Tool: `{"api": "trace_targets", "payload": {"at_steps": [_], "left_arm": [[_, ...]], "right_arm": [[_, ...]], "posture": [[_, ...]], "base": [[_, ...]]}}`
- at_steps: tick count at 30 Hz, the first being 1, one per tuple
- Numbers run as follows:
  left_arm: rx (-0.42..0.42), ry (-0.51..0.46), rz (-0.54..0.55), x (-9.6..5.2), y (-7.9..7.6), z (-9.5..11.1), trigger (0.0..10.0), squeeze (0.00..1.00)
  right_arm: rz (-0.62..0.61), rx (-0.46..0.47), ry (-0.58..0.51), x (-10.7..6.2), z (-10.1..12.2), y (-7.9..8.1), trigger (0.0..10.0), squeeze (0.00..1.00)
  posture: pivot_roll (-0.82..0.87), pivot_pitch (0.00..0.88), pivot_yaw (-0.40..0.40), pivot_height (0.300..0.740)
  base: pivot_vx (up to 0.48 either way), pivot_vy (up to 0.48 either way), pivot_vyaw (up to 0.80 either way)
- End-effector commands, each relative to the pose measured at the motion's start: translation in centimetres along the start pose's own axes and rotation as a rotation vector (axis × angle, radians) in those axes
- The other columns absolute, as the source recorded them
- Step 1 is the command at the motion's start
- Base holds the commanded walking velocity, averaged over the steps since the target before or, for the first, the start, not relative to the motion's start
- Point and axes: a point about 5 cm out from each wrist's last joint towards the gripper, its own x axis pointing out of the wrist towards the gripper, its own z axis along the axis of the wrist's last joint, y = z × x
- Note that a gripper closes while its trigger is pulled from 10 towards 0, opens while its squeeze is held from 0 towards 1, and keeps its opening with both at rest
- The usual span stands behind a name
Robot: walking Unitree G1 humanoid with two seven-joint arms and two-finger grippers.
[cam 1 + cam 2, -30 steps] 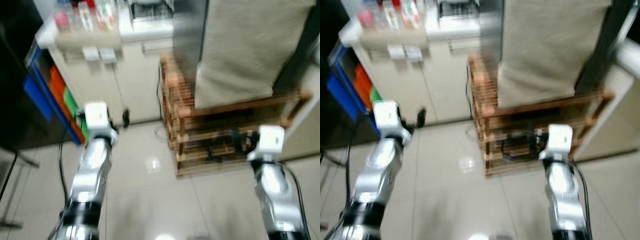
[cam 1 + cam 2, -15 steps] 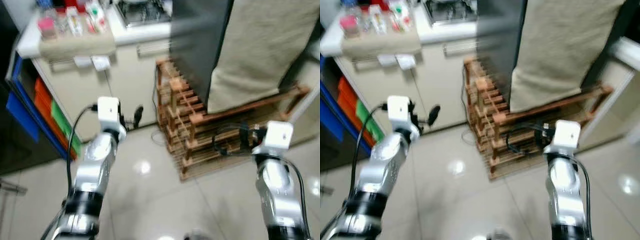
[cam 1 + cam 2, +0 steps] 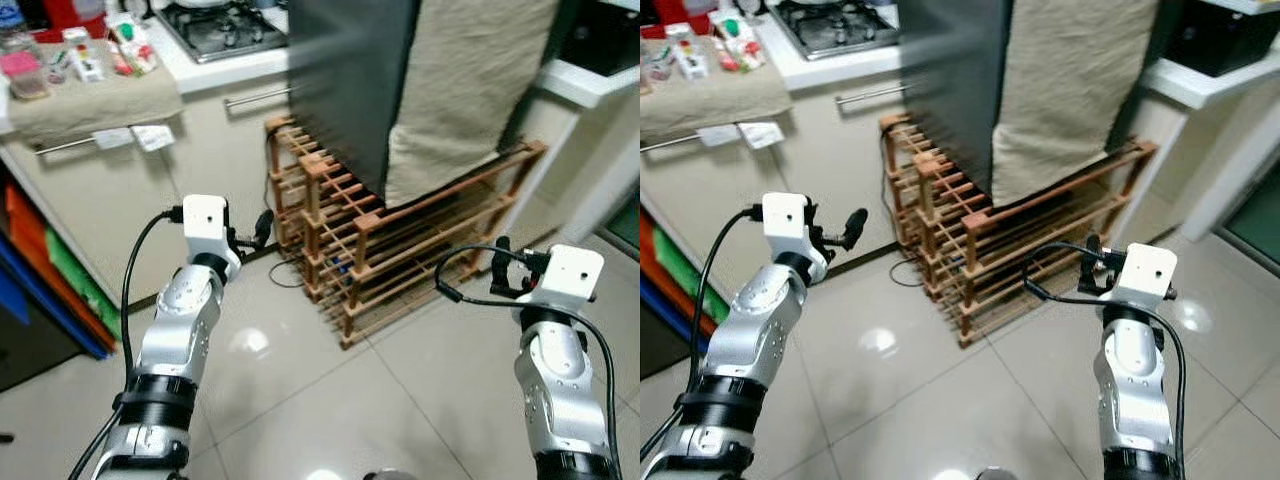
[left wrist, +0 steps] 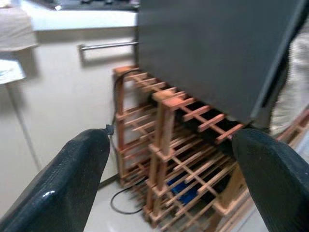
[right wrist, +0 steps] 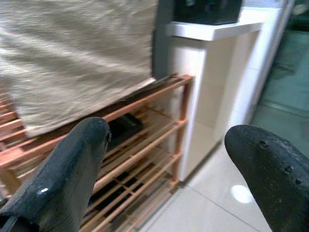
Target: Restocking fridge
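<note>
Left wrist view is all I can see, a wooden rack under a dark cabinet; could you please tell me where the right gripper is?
Observer: The right gripper is open and holding nothing, facing the right end of the wooden rack.
Operator: Thank you. What covers the dark cabinet on that side?
Observer: A beige cloth hangs down the dark fridge to the rack's top.
Operator: And what is on the counter to its left?
Observer: A gas hob, with small packets on a towel farther left.
</note>
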Motion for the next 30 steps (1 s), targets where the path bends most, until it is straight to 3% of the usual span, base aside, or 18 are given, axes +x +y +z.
{"api": "trace_targets", "payload": {"at_steps": [1,5,6,13,30], "left_arm": [[0.008,-0.014,0.001,0.1,0.2,0.3,10.0,0.00],[0.007,-0.042,-0.016,-0.1,0.1,0.6,10.0,0.00],[0.012,-0.079,-0.023,-0.2,0.1,1.1,10.0,0.00],[0.012,-0.142,-0.050,0.1,-0.3,2.2,10.0,0.00],[-0.008,-0.161,-0.071,0.2,-0.6,2.3,10.0,0.00]], "right_arm": [[-0.014,-0.013,-0.017,0.1,0.4,-0.3,10.0,1.00],[0.046,-0.021,-0.004,0.3,0.1,0.6,10.0,1.00],[0.062,-0.014,0.000,0.3,0.1,1.0,10.0,0.00],[0.130,-0.028,-0.055,0.7,1.2,2.6,10.0,0.00],[0.129,-0.082,-0.056,1.1,1.0,2.7,10.0,0.00]], "posture": [[-0.13,0.000,0.042,0.740],[-0.12,0.000,0.040,0.740],[-0.12,0.000,0.037,0.740],[-0.12,0.000,0.040,0.740],[-0.12,0.000,0.041,0.740]], "base": [[0.000,0.000,-0.65],[0.000,0.000,-0.33],[0.000,0.000,0.00],[0.480,0.000,0.00],[0.474,0.000,0.00]]}}
